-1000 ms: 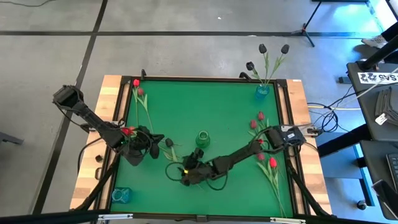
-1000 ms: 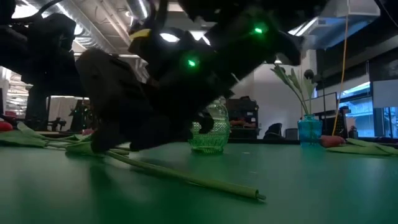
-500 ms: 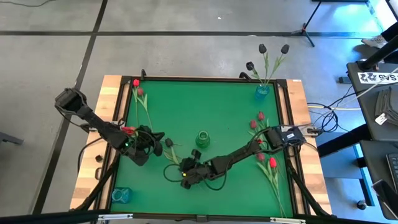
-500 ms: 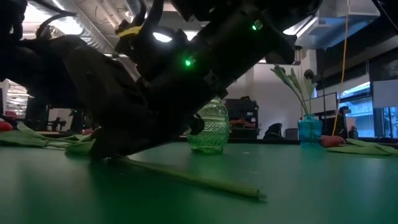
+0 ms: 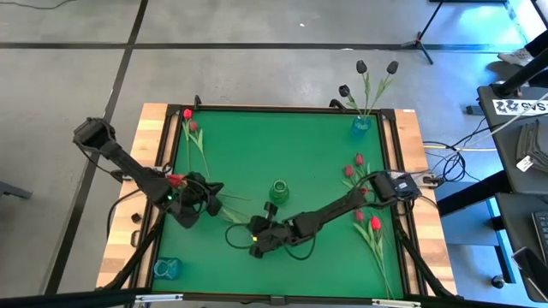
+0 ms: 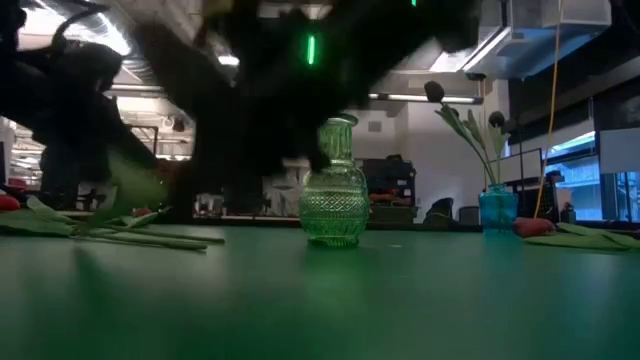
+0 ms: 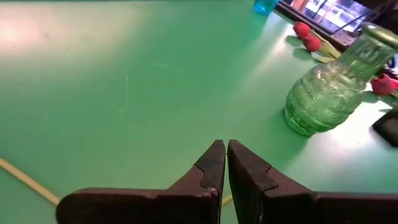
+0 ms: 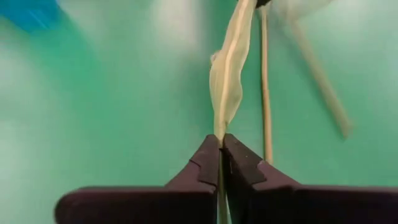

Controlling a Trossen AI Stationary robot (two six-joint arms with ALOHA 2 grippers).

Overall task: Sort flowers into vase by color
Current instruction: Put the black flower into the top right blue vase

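Stem thin, pinched in right claw

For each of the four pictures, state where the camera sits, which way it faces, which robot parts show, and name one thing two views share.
High view: above the table, looking straight down; both arms, right gripper.
Low view: at table-top height, looking level across; blurred dark arms overhead.
Left wrist view: on the left arm, facing the mat; left gripper jaws shut.
Right wrist view: on the right arm, facing the mat; jaws shut on a flower stem.
Shared: the green vase.
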